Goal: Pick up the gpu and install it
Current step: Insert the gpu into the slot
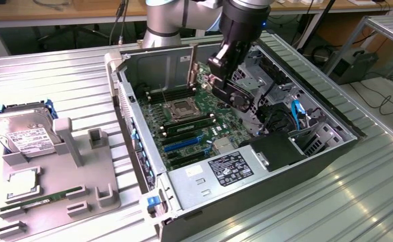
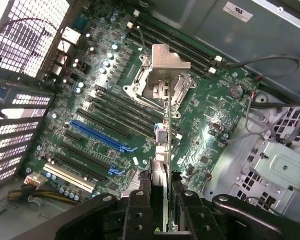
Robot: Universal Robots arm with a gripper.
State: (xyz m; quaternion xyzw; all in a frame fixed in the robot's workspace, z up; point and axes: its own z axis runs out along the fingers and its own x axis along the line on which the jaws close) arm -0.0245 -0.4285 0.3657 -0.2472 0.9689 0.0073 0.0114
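In the wrist view the gpu [image 2: 163,150] appears edge-on as a thin green card, clamped between the two black fingers [image 2: 138,210] of my gripper [image 2: 162,195]. It hangs above the green motherboard [image 2: 105,115], beside the long blue slot [image 2: 102,135] and apart from it. In the exterior view my gripper [image 1: 231,93] reaches down into the open computer case [image 1: 137,141], above the motherboard [image 1: 189,121] and to the exterior view's right of the CPU socket [image 1: 182,108]. The card's silvery bracket shows just left of the gripper.
A grey fixture [image 1: 68,151] at the exterior view's left carries a silver hard drive [image 1: 21,131], a processor [image 1: 22,179] and a green memory stick [image 1: 41,199]. Inside the case, a drive cage [image 1: 264,75], blue cable [image 1: 296,113] and power supply [image 1: 226,169] crowd the motherboard.
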